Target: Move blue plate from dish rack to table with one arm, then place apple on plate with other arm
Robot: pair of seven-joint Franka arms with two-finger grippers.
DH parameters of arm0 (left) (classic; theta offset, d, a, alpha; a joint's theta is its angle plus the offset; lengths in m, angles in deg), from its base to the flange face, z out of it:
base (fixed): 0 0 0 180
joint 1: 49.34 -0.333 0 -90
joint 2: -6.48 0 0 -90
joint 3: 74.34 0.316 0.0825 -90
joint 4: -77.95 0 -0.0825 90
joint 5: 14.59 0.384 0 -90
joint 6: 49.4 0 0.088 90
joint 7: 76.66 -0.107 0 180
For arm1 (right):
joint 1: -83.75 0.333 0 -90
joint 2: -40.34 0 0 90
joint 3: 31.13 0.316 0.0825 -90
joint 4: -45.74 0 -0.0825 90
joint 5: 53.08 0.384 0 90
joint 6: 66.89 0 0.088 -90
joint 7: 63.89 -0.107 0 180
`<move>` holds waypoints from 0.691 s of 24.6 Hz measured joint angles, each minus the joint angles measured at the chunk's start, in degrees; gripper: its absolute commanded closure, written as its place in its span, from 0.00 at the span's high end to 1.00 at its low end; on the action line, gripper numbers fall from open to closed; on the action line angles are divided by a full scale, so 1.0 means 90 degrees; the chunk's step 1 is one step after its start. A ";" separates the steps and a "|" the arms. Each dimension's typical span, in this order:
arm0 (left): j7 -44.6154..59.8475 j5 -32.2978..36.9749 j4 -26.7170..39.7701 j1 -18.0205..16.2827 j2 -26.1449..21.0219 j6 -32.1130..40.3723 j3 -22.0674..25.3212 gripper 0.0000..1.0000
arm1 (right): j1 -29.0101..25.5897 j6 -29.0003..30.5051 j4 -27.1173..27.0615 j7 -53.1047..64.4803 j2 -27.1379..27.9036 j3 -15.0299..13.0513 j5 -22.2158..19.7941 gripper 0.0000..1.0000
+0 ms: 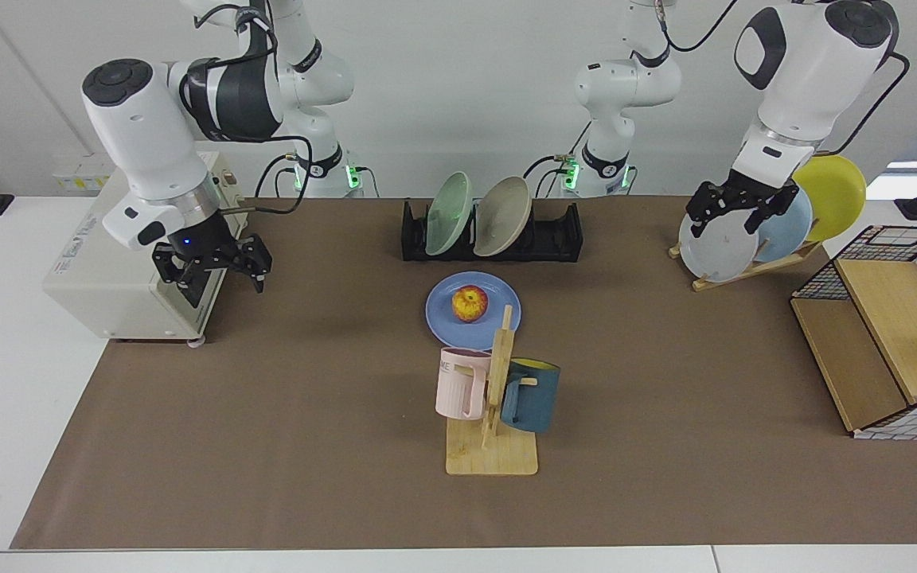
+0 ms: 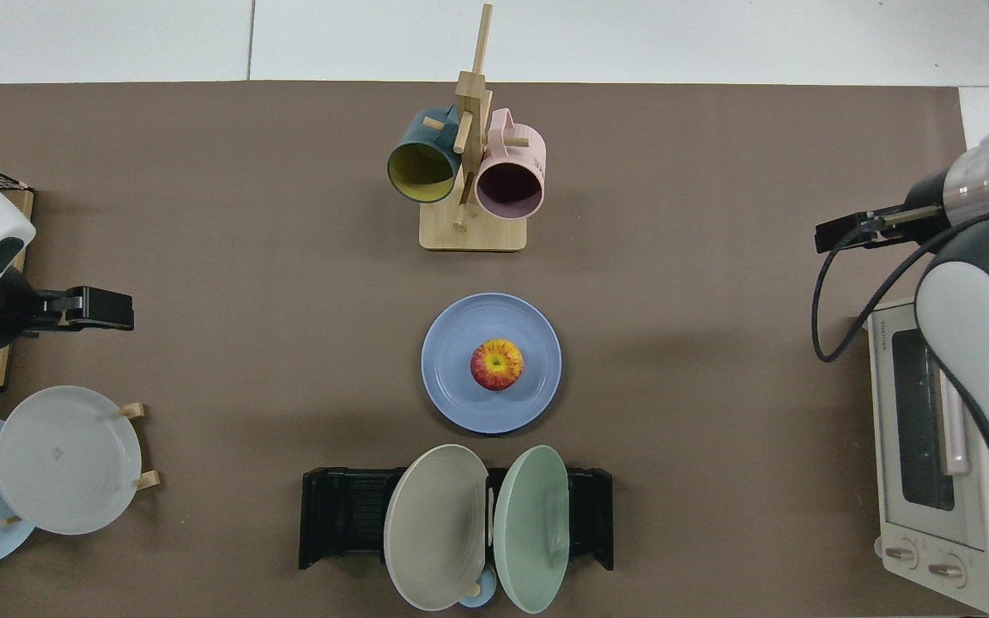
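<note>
the blue plate [image 1: 473,310] lies flat on the table [image 1: 307,446], just in front of the dish rack [image 1: 562,235], between it and the mug tree [image 1: 494,414]. the apple [image 1: 470,303] sits near the middle of the plate, upright, nothing touching it. judged from this, both parts of the task look done and what remains is clearing the arms away.

the right gripper [image 1: 212,267] hangs above the mat in front of the toaster oven [image 1: 132,239], well apart from the plate, fingers spread wide and holding nothing. the left gripper [image 1: 741,208] hangs by the grey plate [image 1: 717,248] on the wooden stand [image 1: 753,269], fingers open and empty; whether a fingertip touches that plate i cannot tell. this arm waits.

to finish well: keep the right gripper high enough to clear the oven door and handle, and route it away from the plate so the trailing cable [image 2: 829,300] does not sweep the apple. the apple is round and could roll off the shallow rim at a nudge, so no pass should come low over the middle of the table. the left arm should lift straight up before any sideways move, since the stand's plates lean loosely.
</note>
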 measured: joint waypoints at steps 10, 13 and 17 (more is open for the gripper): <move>0.0002 -0.0001 0.0000 0.0000 0.0000 0.0000 0.0000 1.00 | 0.0012 -0.1058 -0.0439 -0.0403 -0.0372 0.0089 0.0009 1.00; 0.0002 -0.0001 0.0000 0.0000 0.0000 0.0000 0.0000 1.00 | 0.0027 -0.1059 -0.0438 -0.0701 -0.0402 0.0135 0.0010 1.00; 0.0003 -0.0001 0.0000 0.0000 -0.0002 0.0000 0.0000 1.00 | 0.0033 -0.1059 -0.0438 -0.0816 -0.0416 0.0162 0.0010 1.00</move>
